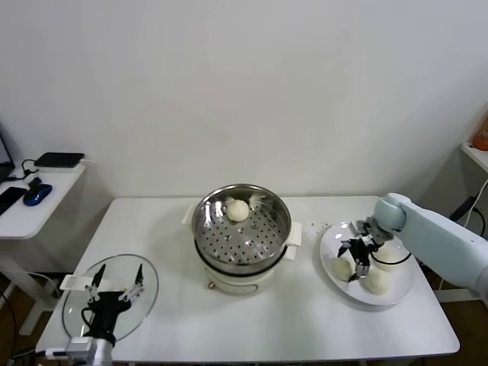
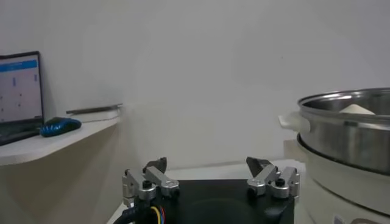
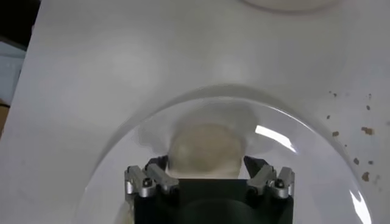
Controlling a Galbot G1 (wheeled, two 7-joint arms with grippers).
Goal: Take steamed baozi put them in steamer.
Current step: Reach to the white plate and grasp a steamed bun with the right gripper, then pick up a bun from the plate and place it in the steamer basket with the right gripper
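Observation:
The steamer [image 1: 241,229] stands mid-table with one baozi [image 1: 238,210] on its perforated tray. Three more baozi lie on the white plate [image 1: 396,293] at the right: one at its left side [image 1: 341,268], one at the front [image 1: 377,280] and one at the back right [image 1: 391,254]. My right gripper [image 1: 351,259] is down on the plate, open, at the left-side bun. The right wrist view shows its fingers close on either side of that baozi [image 3: 204,149], which rests on the plate [image 3: 292,176]. My left gripper [image 1: 116,288] hangs open and empty at the front left.
A round glass lid [image 1: 137,268] lies flat under my left gripper [image 2: 210,167]. The steamer wall [image 2: 347,134] rises close to its right. A low side table [image 1: 30,210] at the far left carries a blue mouse [image 1: 36,194] and a laptop [image 2: 18,97]. Crumbs [image 3: 365,129] dot the table near the plate.

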